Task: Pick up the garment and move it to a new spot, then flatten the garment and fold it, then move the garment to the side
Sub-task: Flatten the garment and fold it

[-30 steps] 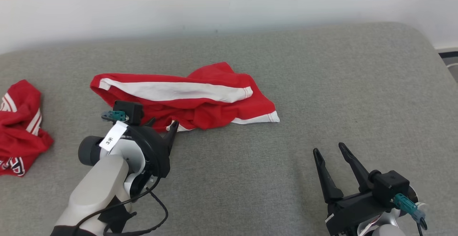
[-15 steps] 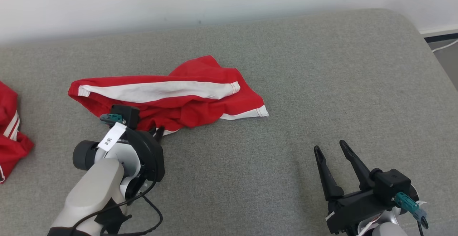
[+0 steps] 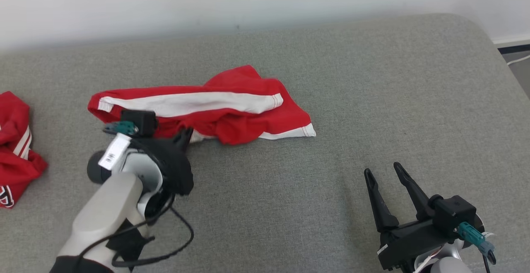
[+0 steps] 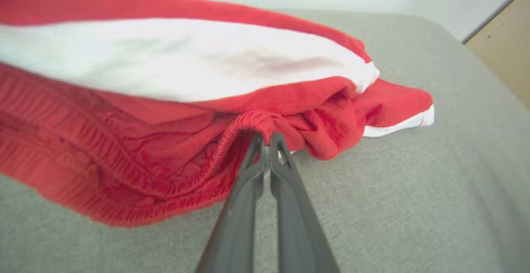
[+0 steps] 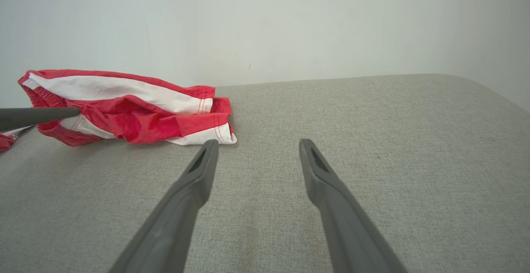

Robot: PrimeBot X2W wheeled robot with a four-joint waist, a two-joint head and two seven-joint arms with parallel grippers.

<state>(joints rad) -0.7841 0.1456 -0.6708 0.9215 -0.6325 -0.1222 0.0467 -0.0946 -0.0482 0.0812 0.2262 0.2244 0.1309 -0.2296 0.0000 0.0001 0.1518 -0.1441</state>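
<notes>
The left gripper [image 4: 267, 138] pinches the near gathered edge of the red garment [image 3: 232, 115] (white-striped shorts) on the grey cushion [image 3: 372, 99]. Right of the garment, the right gripper [image 3: 381, 168] stands spread wide, empty.

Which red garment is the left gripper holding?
The middle garment with the broad white stripe; left gripper pinches its edge. The other garment lies apart at far left.
</notes>
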